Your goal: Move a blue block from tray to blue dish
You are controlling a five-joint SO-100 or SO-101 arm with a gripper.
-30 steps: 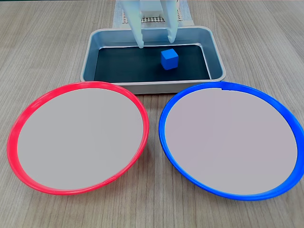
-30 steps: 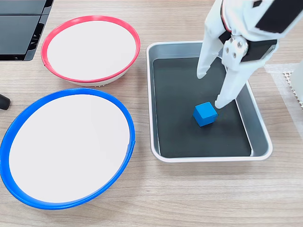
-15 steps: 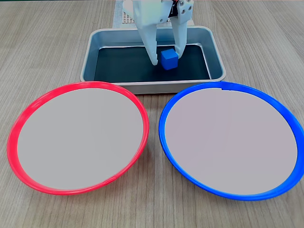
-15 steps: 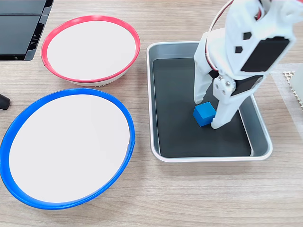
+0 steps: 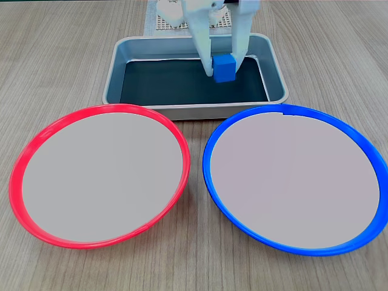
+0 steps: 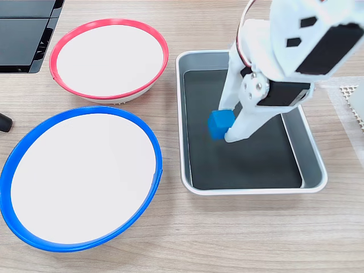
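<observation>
The white end effector (image 5: 222,68) was pinching the blue block (image 5: 224,67) between its two fingers, one finger on each side of it. In a fixed view from the front, the block looked lifted a bit over the dark bottom of the tray (image 5: 118,56), toward the back and right of the middle. In a fixed view from the side, the end effector (image 6: 225,124) held the block (image 6: 220,123) over the tray (image 6: 314,160), nearer the wall that faces the two dishes. That side view also showed the big white arm (image 6: 296,45) with its black parts leaning over the tray, which the front view cut off at the top. It showed a black thing (image 6: 25,31) in the top left corner too. The front view showed a white mesh mat (image 5: 159,23) behind the tray. The blue dish (image 5: 209,163) sat just in front of the tray, and its rim came close to the tray's front edge. The red dish (image 5: 18,176) sat just beside it on the left in that view, and their rims were near each other. Both dishes had nothing in them. The wooden surface (image 5: 54,54) lay bare to the left and right of the tray.
</observation>
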